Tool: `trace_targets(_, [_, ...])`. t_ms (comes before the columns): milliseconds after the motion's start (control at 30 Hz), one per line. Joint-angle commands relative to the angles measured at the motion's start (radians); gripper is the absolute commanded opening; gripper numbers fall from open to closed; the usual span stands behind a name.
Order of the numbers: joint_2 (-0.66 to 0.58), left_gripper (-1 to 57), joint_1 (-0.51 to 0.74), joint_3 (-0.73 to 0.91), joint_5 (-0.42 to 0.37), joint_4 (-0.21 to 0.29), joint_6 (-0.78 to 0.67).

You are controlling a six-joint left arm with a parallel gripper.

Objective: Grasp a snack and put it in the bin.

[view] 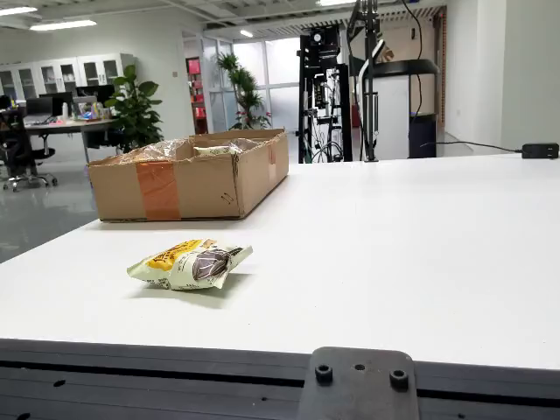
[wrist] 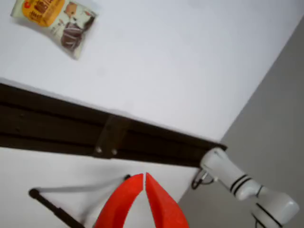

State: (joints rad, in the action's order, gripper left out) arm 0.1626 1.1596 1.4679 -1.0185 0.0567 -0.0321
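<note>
A snack packet (view: 191, 264), pale green with a yellow label, lies flat on the white table (view: 394, 254) near its front left in the view from the side. Behind it stands an open cardboard bin (view: 188, 179) with wrapped items inside. In the view that rides on the gripper, the same packet (wrist: 54, 21) sits at the top left, far from my gripper (wrist: 144, 176). Its two red fingers (wrist: 121, 204) rise from the bottom edge with their tips together and nothing between them. The side view does not show the gripper.
A dark rail with a metal bracket (wrist: 109, 135) runs along the table's edge below the packet. A white cylindrical device (wrist: 242, 185) sits at the lower right. A black mount (view: 359, 381) is at the front edge, with a black rig (view: 367, 79) behind the table.
</note>
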Motion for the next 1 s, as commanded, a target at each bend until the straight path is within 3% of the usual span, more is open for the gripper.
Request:
trace_targets(33, [0.000, 0.2, -0.003, 0.000, 0.002, -0.001, 0.010])
trace_targets(733, [0.000, 0.0, -0.010, 0.000, 0.020, -0.002, 0.017])
trace_targets(867, [0.000, -0.1, -0.017, 0.000, 0.035, -0.005, -0.027])
trace_targets(1000, [0.000, 0.0, -0.036, 0.000, 0.035, -0.048, -0.159])
